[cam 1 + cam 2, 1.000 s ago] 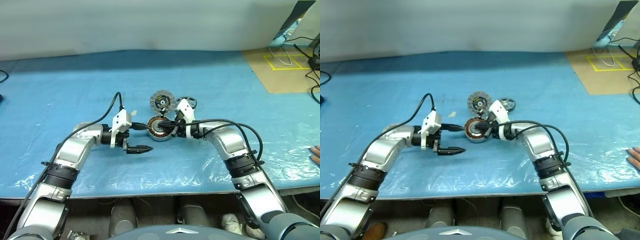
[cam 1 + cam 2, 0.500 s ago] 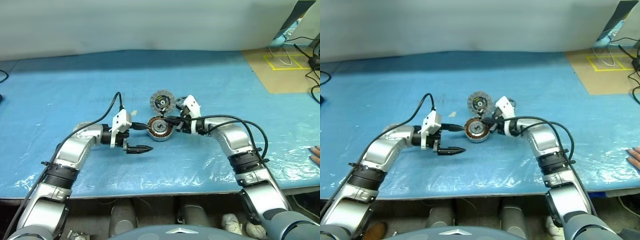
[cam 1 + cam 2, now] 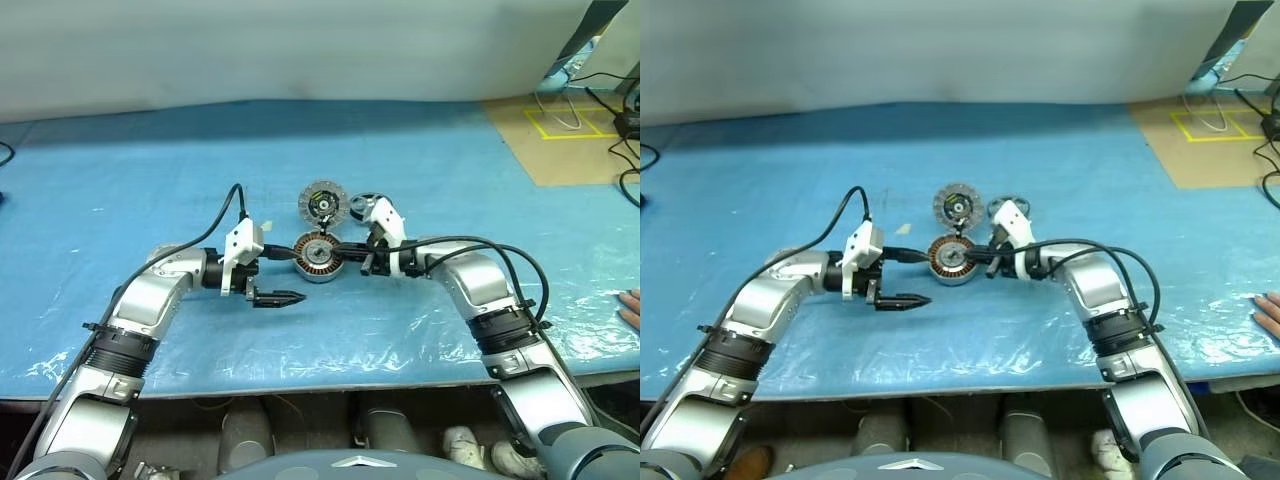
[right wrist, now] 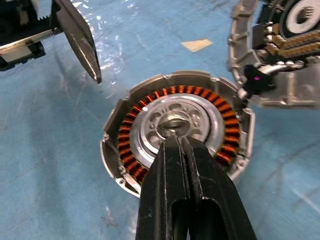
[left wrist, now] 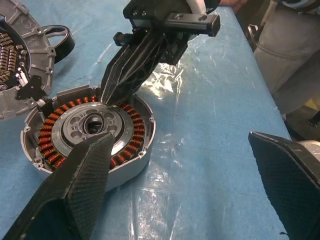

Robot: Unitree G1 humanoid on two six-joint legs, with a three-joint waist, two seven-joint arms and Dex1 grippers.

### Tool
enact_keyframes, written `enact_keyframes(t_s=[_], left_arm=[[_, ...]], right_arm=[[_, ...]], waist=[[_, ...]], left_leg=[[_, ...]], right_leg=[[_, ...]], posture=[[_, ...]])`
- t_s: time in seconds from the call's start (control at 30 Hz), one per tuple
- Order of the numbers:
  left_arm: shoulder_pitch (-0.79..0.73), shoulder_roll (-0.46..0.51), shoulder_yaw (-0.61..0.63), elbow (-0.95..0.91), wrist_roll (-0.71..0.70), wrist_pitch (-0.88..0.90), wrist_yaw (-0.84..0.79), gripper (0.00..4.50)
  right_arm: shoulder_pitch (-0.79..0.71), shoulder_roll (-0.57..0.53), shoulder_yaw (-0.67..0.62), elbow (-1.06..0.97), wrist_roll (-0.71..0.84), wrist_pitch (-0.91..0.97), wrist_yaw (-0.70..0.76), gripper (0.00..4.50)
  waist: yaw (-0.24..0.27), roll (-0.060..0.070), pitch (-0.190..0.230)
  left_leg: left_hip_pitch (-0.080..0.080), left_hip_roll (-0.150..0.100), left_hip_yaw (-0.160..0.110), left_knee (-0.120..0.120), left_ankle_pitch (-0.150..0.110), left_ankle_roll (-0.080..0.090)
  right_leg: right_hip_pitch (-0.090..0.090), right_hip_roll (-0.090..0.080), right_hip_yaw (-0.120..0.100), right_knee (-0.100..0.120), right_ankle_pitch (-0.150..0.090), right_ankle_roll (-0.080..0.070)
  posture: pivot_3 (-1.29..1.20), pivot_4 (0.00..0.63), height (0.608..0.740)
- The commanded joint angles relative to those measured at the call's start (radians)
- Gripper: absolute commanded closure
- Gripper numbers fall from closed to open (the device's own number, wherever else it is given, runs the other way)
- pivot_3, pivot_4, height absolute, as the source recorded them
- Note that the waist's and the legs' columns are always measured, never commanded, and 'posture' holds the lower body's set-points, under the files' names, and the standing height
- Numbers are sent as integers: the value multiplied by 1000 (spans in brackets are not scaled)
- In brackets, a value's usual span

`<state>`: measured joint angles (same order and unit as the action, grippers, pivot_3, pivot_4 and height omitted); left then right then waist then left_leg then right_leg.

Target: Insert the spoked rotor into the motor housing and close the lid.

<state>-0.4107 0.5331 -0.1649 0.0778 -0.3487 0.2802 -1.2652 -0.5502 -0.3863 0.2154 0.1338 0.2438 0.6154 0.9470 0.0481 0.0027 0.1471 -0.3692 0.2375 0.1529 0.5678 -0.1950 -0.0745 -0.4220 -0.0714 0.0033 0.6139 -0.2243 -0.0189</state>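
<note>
The motor housing point(image 3: 318, 257) lies open-side up in the middle of the table, showing copper windings around a silver hub point(image 4: 172, 122). My right gripper point(image 4: 173, 141) is shut with nothing in it, and its tips rest over the hub. My left gripper point(image 3: 290, 276) stands open just left of the housing, with one finger point(image 5: 80, 185) near the rim. The lid point(image 3: 322, 202) lies just behind the housing, its black centre part close to the rim. The spoked rotor point(image 3: 999, 207) lies right of the lid, partly hidden behind my right wrist.
A blue plastic sheet point(image 3: 150, 180) covers the table. A person's hand point(image 3: 630, 306) rests at its right edge. A small tan scrap point(image 4: 196, 45) lies left of the lid. Cardboard and cables point(image 3: 580, 120) sit at the far right.
My right forearm has swung outward to the right, while its shut fingers stay over the housing. The left arm and the parts have not moved.
</note>
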Motion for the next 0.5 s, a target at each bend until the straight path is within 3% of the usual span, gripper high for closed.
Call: enact_keyframes(t_s=[0.03, 0.2, 0.5], left_arm=[[0, 10, 5, -24, -6, -8, -8, 0], [-1, 11, 3, -24, -3, -13, -6, 0], [-4, 6, 2, -17, -2, -17, -4, 0]], right_arm=[[-16, 10, 16, -51, 5, -20, 4, 4466], [-13, 5, 73, 14, -73, -88, -11, 4466], [-5, -7, 70, 4, -59, -84, 6, 4466]], waist=[[0, 0, 0], [-3, 0, 0], [-3, 0, 0]], left_leg=[[0, 0, 0, 0, 0, 0], [0, 0, 0, 0, 0, 0], [1, 0, 0, 1, 0, 0]], right_leg=[[0, 0, 0, 0, 0, 0], [0, 0, 0, 0, 0, 0], [0, 0, 1, 1, 0, 0]], posture=[[0, 150, 740], [0, 150, 740], [0, 150, 740]])
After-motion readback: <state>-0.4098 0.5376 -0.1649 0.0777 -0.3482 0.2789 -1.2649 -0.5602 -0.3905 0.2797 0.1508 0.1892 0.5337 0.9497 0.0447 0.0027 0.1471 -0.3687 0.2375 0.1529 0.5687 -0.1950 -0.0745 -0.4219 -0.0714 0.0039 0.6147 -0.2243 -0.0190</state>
